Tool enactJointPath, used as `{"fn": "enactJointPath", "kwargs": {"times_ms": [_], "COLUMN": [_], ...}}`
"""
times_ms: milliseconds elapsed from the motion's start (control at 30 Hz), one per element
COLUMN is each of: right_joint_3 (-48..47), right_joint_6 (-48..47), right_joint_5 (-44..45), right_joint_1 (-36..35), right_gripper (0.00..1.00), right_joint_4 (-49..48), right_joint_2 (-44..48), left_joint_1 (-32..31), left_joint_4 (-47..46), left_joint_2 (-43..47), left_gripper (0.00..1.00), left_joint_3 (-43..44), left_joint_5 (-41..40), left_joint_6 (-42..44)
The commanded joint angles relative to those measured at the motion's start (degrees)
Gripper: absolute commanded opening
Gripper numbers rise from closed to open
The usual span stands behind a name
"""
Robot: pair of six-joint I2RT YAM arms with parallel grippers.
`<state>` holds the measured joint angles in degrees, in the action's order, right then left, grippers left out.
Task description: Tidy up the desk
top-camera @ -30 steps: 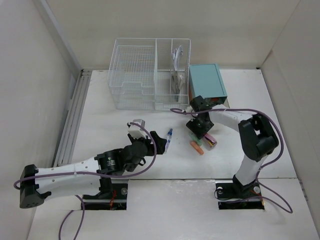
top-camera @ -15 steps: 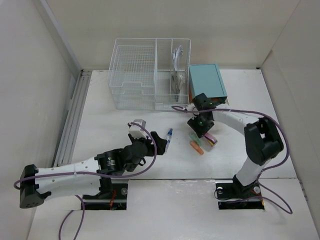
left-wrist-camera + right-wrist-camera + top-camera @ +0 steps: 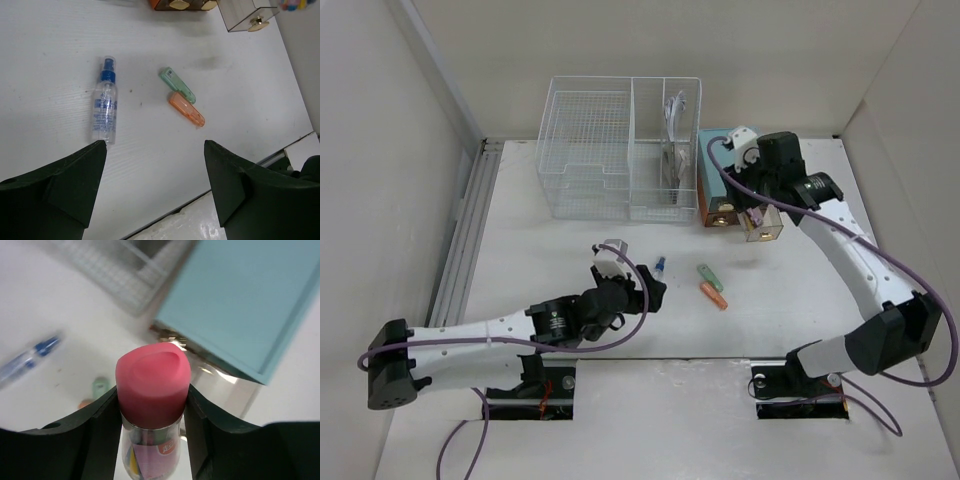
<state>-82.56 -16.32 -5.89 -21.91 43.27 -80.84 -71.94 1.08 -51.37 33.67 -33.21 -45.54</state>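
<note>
The white desk [image 3: 540, 260] holds a small clear spray bottle with a blue top [image 3: 658, 266], a green capsule-shaped item [image 3: 710, 275] and an orange one [image 3: 714, 296]. My left gripper [image 3: 650, 290] is open and empty, just near of the spray bottle [image 3: 104, 107]; in the left wrist view its fingers [image 3: 75, 180] frame bare desk. My right gripper [image 3: 757, 207] is raised in front of the teal box [image 3: 732, 165]. It is shut on a clear tube with a pink cap [image 3: 153, 382], above a pulled-out clear drawer [image 3: 765, 232].
A white wire-mesh basket [image 3: 620, 148] stands at the back, left of the teal box [image 3: 245, 300]. The drawer with its gold knob [image 3: 245, 15] shows at the top of the left wrist view. Walls close in on the left and right. The desk's front edge runs just near of the left gripper.
My right gripper has lifted the pink-capped tube off the desk beside the green and orange items and carried it back to the teal box. My left gripper has moved slightly right.
</note>
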Motion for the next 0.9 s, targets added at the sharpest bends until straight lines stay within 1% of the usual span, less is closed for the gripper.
{"fn": "enactJointPath", "kwargs": {"times_ms": [0,33,167,267,400,500,633,700,867], "right_joint_3": [2.22,2.84,4.87,4.26,4.25,6.18,8.47,10.05,10.67], "right_joint_6": [3.48,3.48,4.19,4.80,4.80,4.80,4.80,4.80,4.80], "right_joint_5": [9.75,11.06,11.08,9.15,8.62,8.00,7.47,6.95,5.81], "right_joint_1": [3.71,5.72,9.94,11.89,11.89,11.89,11.89,11.89,11.89], "right_gripper": [0.03,0.03,0.01,0.01,0.00,0.00,0.00,0.00,0.00], "right_joint_4": [-11.08,-14.32,-19.87,-20.59,-18.23,-17.43,-15.50,-14.79,-11.20], "right_joint_2": [0.51,0.51,-0.89,-3.62,-5.82,-5.04,-3.63,-2.05,-1.43], "left_joint_1": [-0.83,-0.83,-1.35,-1.36,-1.89,-1.89,-1.89,-1.89,-2.41], "left_joint_4": [-5.56,-6.26,-8.28,-9.87,-11.54,-12.68,-14.00,-15.31,-18.74], "left_joint_2": [-1.62,-2.32,-6.71,-8.48,-10.32,-10.32,-13.04,-15.85,-22.87], "left_gripper": [0.76,0.76,0.76,0.76,0.76,0.76,0.76,0.76,0.76], "left_joint_3": [2.36,3.06,4.56,5.61,5.62,6.14,6.85,8.77,12.73], "left_joint_5": [2.18,2.19,3.50,4.03,4.03,4.56,5.17,5.70,7.90], "left_joint_6": [1.59,2.46,3.62,4.23,4.76,5.37,6.08,7.48,9.67]}}
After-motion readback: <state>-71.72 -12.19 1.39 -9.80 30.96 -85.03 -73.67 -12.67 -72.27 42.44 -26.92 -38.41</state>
